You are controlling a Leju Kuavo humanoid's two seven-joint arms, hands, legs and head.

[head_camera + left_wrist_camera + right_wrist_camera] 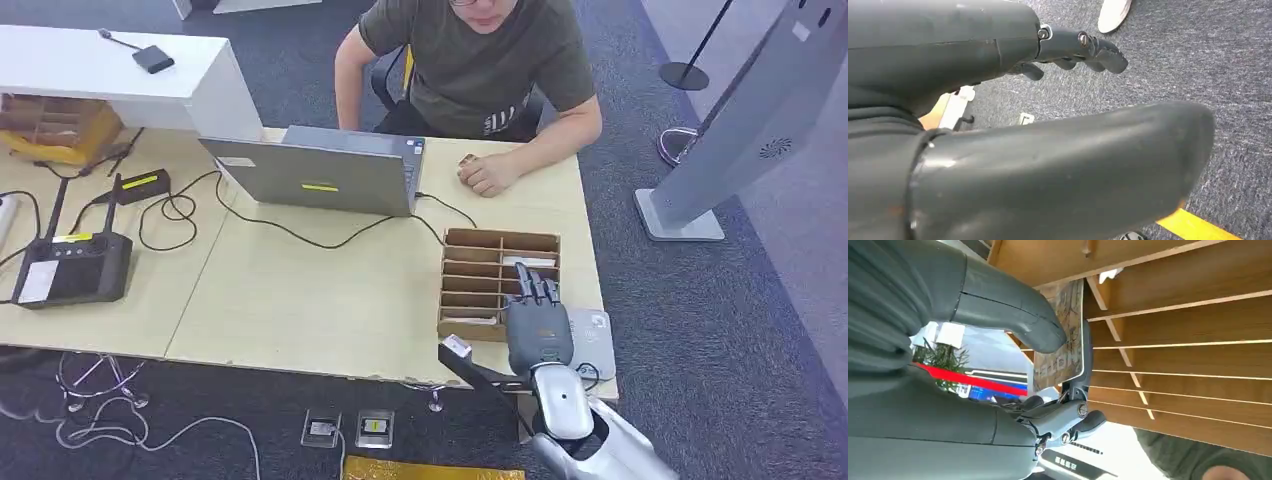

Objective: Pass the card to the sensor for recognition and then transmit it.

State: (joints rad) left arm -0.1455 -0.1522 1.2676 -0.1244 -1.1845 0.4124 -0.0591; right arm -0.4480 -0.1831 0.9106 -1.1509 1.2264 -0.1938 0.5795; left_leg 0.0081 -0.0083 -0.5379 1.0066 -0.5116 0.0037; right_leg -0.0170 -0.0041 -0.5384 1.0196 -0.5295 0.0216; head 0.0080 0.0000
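A wooden slotted card box (pixel 480 270) stands near the table's right front corner. My right hand (pixel 538 325) reaches over its near end. In the right wrist view the thumb (pixel 1013 315) and dark fingers (pixel 1075 417) pinch a printed card (pixel 1060 340) upright, just in front of the box's slots (pixel 1188 320). A flat grey sensor pad (pixel 595 340) lies on the table right beside the box and my hand. My left hand (pixel 938 45) hangs over the blue carpet (pixel 1198 60) with its fingers apart and nothing in it.
A person sits at the far side with a hand (pixel 490 172) resting on the table behind an open laptop (pixel 320 175). Cables and a black device (pixel 70 268) lie at the left. A grey kiosk (pixel 750 110) stands on the floor to the right.
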